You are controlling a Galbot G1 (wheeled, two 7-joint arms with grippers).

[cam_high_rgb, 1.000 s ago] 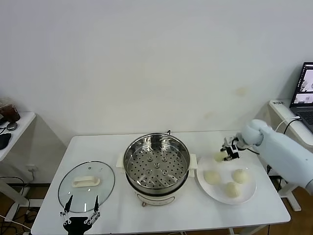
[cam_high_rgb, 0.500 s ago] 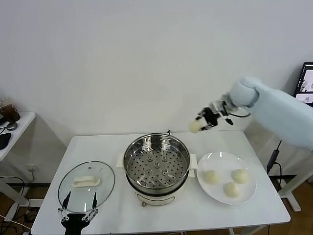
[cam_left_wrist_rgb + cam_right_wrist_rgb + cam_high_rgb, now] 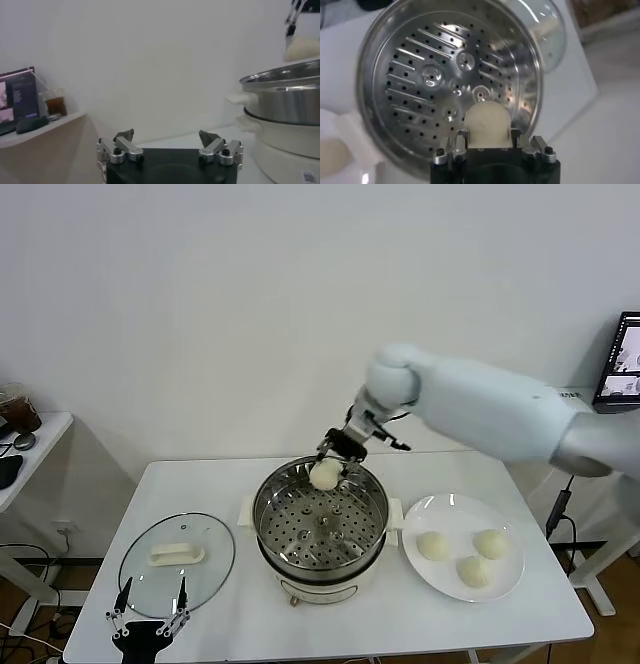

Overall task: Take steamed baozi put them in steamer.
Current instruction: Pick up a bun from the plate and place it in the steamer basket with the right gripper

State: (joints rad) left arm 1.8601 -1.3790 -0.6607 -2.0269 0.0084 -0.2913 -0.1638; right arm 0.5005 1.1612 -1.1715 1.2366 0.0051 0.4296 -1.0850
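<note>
Cream-white dough sits between the fingers of the right gripper (image 3: 333, 461): one bao (image 3: 325, 474), with a finger against each of its sides, so the jaws stand only as far apart as the bun is wide. In the right wrist view the bao (image 3: 487, 121) hangs over the far part of the steamer (image 3: 447, 85), above its perforated tray and clear of the metal. From the head camera the steamer (image 3: 320, 524) stands mid-table, white handles out to either side. On the robot's right, just beside the pot, a white plate (image 3: 512, 579) carries three more buns (image 3: 433, 546). On the left a glass lid (image 3: 177, 564) lies flat on the table (image 3: 400, 624). The left gripper (image 3: 148, 620) hangs at the near edge by the lid, its fingers spread wide and holding nothing.
</note>
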